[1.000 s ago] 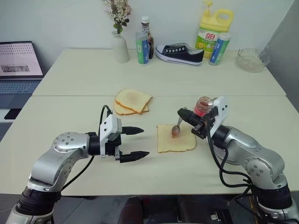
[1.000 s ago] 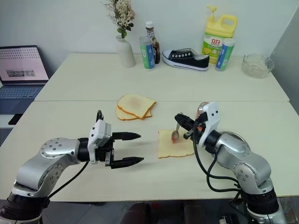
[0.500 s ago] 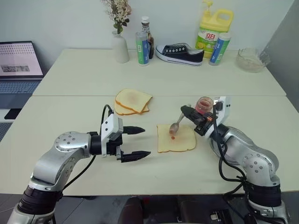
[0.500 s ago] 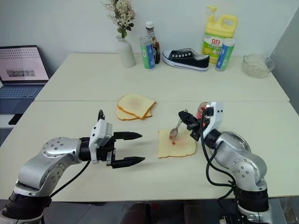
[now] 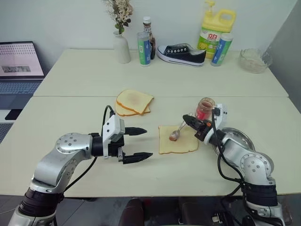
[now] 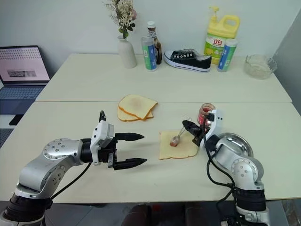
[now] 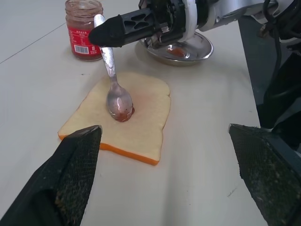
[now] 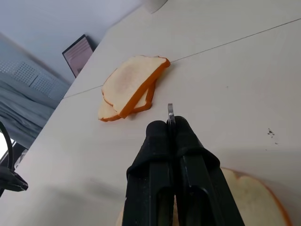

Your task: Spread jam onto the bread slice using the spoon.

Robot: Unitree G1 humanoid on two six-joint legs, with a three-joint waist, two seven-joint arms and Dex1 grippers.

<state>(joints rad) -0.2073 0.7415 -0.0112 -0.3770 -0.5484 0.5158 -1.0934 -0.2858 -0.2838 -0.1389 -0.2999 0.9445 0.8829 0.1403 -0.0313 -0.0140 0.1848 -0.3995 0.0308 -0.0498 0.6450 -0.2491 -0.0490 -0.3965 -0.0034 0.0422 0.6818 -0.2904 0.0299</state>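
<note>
Bright even light, soft shadows, wrist-view foregrounds blurred.

On the pale worktop (image 5: 70,75), toasted slices (image 5: 134,102) lie stacked near centre. Toward twelve o'clock stand a vase (image 5: 121,47), bottles (image 5: 146,44), a sneaker (image 5: 181,54) and a detergent jug (image 5: 215,33). A laptop (image 5: 19,63) sits at ten.

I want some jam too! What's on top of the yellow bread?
The spoon, its bowl resting on the bread slice in a reddish jam smear. Whatever jam lies beneath the bowl is covered.
</note>
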